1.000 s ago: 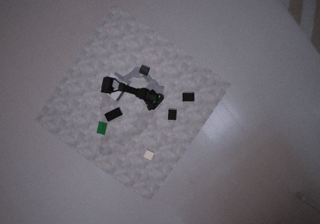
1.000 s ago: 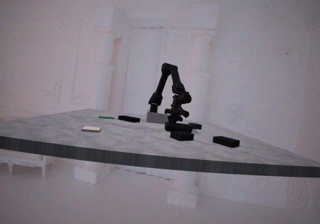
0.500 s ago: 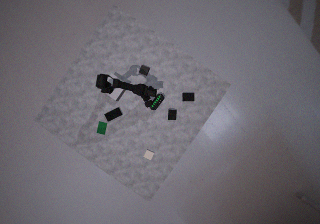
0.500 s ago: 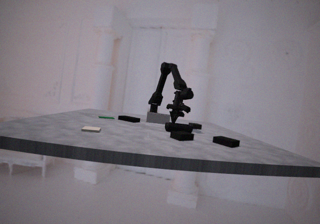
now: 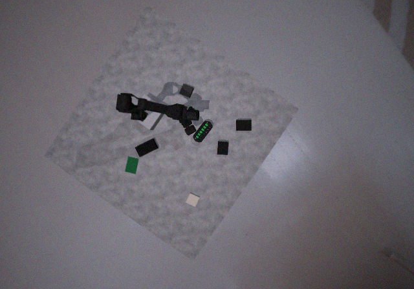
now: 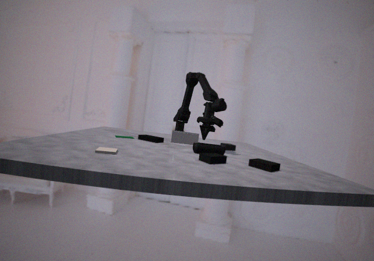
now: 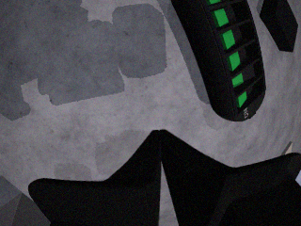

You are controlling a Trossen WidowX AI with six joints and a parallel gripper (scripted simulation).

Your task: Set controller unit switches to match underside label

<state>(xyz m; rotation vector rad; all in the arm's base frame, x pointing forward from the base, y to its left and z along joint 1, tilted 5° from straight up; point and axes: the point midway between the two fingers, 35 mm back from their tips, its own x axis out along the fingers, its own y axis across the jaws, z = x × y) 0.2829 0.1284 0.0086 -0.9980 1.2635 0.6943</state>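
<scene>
The dark controller unit lies on the bench with its switches up, and its label shows at one end. Green ends show in a row along one side of its top in the top view. The wrist view shows several of them; its upper end is cut off there. Which ends are pressed down I cannot tell surely. My gripper is shut and empty, fingertips together. It points down above the bench, beside the unit on its arm-base side, not touching it.
Black blocks lie beyond the unit, with a dark block to one side. Another black block, a green plate and a cream block lie farther off. A grey box stands near the arm base.
</scene>
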